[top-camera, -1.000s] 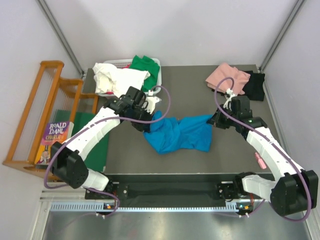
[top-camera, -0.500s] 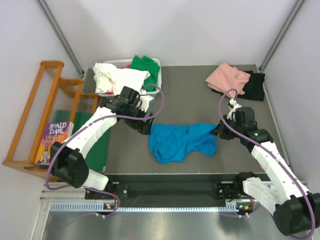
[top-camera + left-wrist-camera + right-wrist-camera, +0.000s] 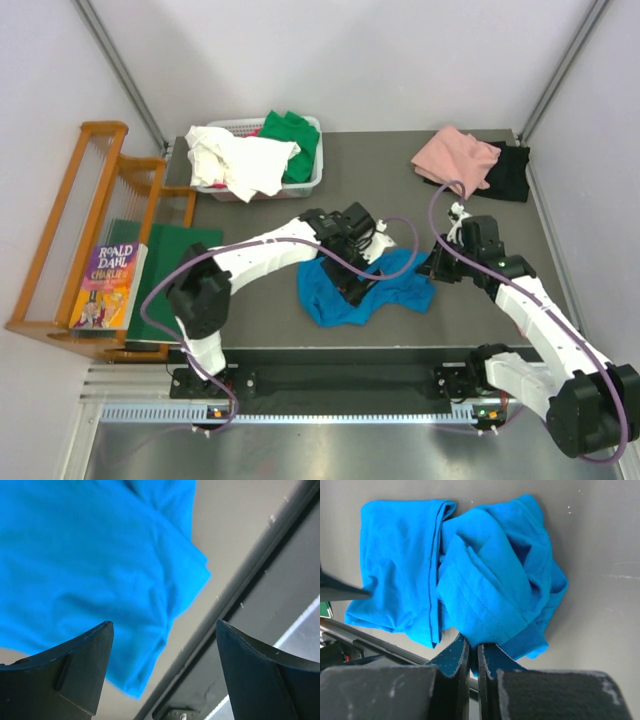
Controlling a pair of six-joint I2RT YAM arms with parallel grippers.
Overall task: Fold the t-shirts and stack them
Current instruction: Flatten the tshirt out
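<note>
A bright blue t-shirt lies crumpled near the table's front edge, its left half folded flat and its right half bunched. My left gripper hovers over its middle, open and empty. In the left wrist view the wide-apart fingers frame the blue t-shirt and the table's edge below. My right gripper is shut on the shirt's right edge. In the right wrist view the right gripper pinches a fold of the blue t-shirt.
A pink t-shirt and a black one lie at the back right. A white basket at the back left holds a white t-shirt and a green one. A dark green board, a book and a wooden rack stand left.
My left gripper opened, let go of the blue shirt's left end and swung right over its middle. The shirt dropped and bunched toward the front edge. The right gripper stayed shut on it.
</note>
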